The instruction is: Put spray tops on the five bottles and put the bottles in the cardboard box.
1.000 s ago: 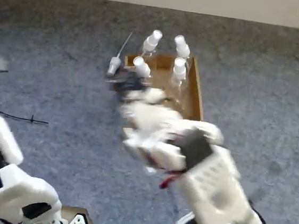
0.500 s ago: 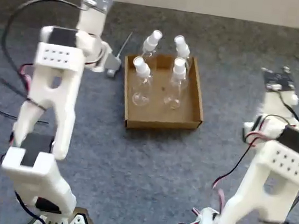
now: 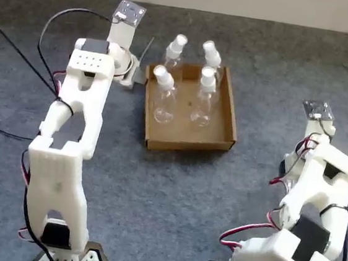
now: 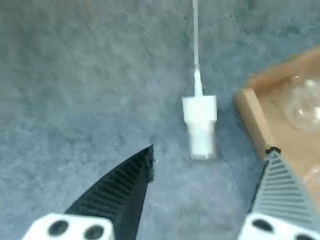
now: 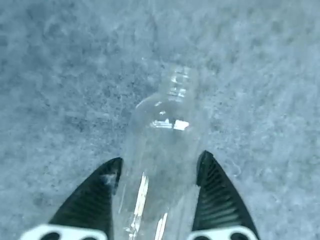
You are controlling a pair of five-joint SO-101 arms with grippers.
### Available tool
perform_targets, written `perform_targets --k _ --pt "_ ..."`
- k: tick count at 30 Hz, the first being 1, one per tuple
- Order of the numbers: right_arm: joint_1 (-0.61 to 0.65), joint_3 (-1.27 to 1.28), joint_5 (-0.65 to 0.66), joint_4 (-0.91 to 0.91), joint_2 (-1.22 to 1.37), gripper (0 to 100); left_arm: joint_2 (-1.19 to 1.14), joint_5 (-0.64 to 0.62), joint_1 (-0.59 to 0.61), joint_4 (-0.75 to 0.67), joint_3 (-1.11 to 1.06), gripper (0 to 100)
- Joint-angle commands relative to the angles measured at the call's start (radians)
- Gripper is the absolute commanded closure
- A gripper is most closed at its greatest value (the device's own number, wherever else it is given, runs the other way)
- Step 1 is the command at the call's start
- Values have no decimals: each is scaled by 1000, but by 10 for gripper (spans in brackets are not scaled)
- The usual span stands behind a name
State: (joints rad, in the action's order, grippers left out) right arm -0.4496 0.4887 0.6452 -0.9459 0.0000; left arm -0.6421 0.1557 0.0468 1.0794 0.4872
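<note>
As the left hand (image 4: 211,151) gapes open, the spray top (image 4: 200,120) lies just ahead.

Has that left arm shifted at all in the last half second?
Yes. The left gripper has edged closer to the cardboard box, and hangs over the loose spray top beside it.

Place: this is looking like a robotics test bench.
Surface: a grey felt-like mat (image 3: 293,62) is covering the table.
Gear: white plastic robot arms (image 3: 63,175) are trailing loose red and black wires (image 3: 255,230).
</note>
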Motion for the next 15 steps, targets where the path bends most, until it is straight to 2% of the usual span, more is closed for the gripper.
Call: perform_targets --k 1,9,15 --pt "-5 -27 11 22 19 989 -90 -5 -16 -18 113 688" --pt "-1 -21 11 22 21 988 -200 -3 -15 -25 142 694" --pt "-2 -19 11 21 16 988 -206 -2 -8 -84 156 777"
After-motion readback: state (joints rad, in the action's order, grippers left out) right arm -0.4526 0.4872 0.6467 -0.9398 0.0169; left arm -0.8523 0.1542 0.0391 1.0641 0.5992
